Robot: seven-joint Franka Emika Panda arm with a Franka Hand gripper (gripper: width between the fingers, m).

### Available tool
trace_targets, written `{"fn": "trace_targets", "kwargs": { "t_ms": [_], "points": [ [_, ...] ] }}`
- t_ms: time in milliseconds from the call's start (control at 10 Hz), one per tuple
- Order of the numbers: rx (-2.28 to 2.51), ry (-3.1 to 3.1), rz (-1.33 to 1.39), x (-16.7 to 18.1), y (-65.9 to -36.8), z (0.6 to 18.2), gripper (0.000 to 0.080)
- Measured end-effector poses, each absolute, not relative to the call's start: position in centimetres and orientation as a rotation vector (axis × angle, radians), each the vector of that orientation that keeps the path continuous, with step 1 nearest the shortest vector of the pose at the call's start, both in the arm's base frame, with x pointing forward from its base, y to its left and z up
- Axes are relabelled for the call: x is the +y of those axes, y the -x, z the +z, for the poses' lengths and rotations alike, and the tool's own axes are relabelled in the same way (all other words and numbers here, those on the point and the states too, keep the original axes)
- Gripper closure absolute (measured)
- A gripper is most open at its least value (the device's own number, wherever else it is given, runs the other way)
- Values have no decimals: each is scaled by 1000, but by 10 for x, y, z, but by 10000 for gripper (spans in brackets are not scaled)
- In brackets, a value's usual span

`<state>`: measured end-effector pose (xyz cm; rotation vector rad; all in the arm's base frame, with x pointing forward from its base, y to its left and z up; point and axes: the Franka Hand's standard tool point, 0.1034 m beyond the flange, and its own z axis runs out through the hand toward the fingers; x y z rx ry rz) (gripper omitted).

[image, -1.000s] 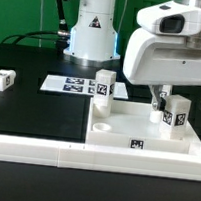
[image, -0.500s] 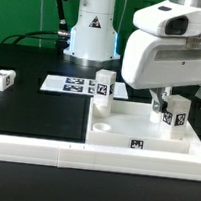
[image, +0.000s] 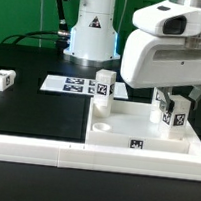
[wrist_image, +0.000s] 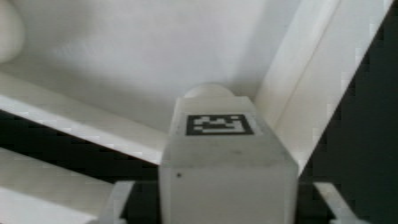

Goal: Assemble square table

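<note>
Exterior view: table slab [image: 150, 134] lying on black counter [image: 37, 112], just behind white rail [image: 33, 154]. Near leg [image: 173, 118] standing upright at slab's near corner, on exterior view's right, with jaws straddling it. Second leg [image: 103, 86] standing at far left corner. Third leg [image: 3, 78] lying apart, left of marker board [image: 70, 84].

Wrist view: only here tagged leg top showing between fingers [wrist_image: 128, 205]; other legs missing. Cannot tell if pads pressing.

Risk, I think: off-centre grip tilting leg, jamming it in socket.
</note>
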<state>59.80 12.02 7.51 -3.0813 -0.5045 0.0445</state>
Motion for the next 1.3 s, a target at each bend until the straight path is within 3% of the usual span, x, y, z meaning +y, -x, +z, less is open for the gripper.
{"fn": "trace_targets", "kwargs": {
  "t_ms": [600,1300],
  "points": [
    [431,3097,5,121,-598,75,509],
    [1560,2691,33,118,-598,75,509]
  ]
}}
